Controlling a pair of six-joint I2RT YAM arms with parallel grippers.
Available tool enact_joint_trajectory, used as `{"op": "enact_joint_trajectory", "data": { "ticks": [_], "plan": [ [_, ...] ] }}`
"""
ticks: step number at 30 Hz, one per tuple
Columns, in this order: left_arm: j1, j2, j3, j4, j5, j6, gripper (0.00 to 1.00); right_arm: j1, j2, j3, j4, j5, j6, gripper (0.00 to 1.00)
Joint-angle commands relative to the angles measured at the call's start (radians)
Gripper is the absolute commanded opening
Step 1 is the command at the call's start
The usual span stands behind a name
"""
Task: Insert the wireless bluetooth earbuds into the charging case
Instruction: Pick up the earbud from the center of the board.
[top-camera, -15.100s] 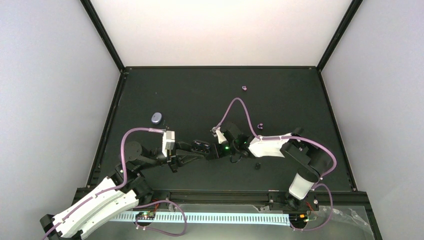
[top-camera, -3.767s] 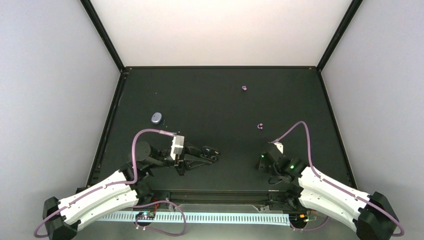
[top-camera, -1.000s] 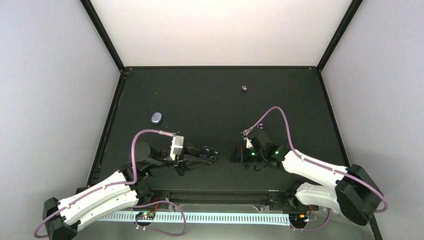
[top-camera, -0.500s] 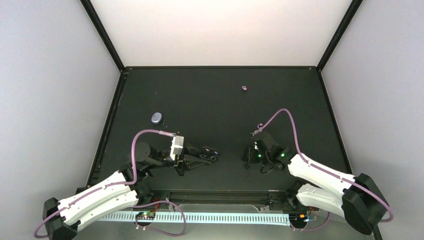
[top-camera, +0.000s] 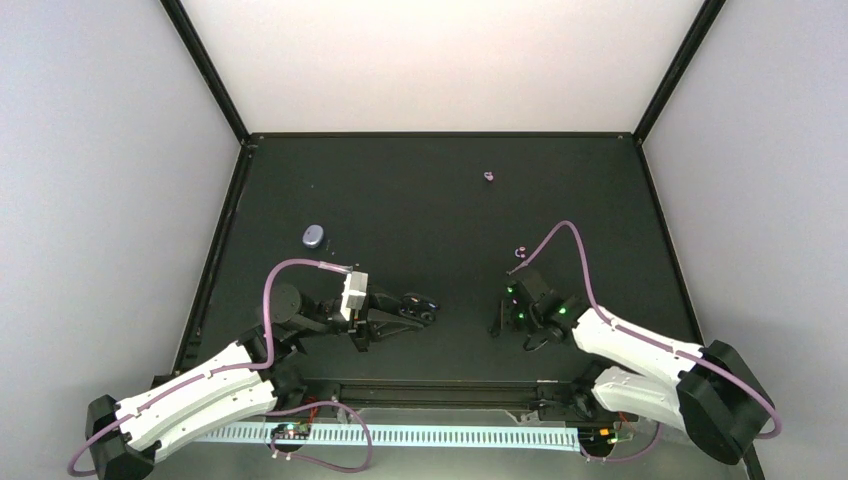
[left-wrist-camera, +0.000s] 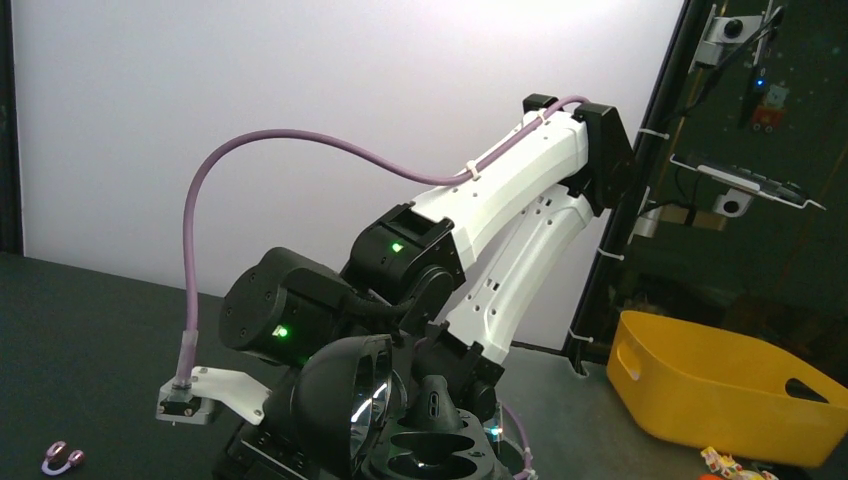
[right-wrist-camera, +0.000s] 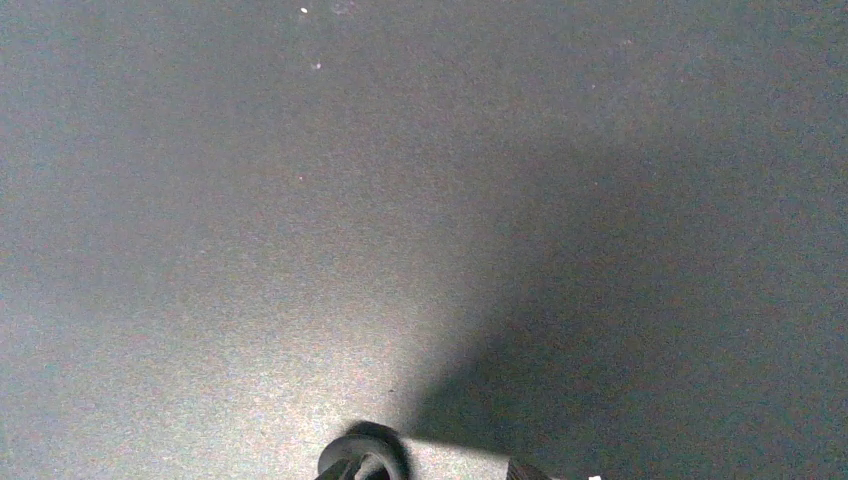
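Black matte table (top-camera: 420, 190) under both arms. Yellow plastic bin (left-wrist-camera: 720, 385) sat off its right side. Near centre, left gripper (top-camera: 423, 304) was clamped on the black clamshell charging case (left-wrist-camera: 345, 400), lid raised, sockets showing. Just right of it, right gripper (top-camera: 496, 316) hung low; its opening could not be told. Grey-blue oval pebble (top-camera: 313, 236) lay far-left. One tiny glossy purple earbud (top-camera: 519, 252) lay beside the right arm's cable, the second earbud (top-camera: 488, 177) well beyond, toward the far edge.

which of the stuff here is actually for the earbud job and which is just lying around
For the job: black earbud at the right gripper; charging case, open, held in the left gripper.
Just lying about: two purple earbuds; grey oval object at the left side; yellow bin in the background.
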Motion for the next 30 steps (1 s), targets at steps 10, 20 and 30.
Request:
{"op": "enact_joint_trajectory", "data": {
  "ticks": [10, 20, 30],
  "plan": [
    [-0.007, -0.004, 0.003, 0.015, -0.012, -0.001, 0.01, -0.005, 0.049, -0.015, 0.029, -0.033, -0.033, 0.36],
    [-0.007, -0.004, 0.000, 0.020, -0.012, -0.002, 0.01, 0.004, 0.074, -0.010, 0.032, -0.069, -0.064, 0.33],
    [-0.007, -0.004, 0.000, 0.020, -0.013, -0.003, 0.02, 0.032, 0.103, -0.006, 0.041, -0.092, -0.064, 0.30]
  ]
}}
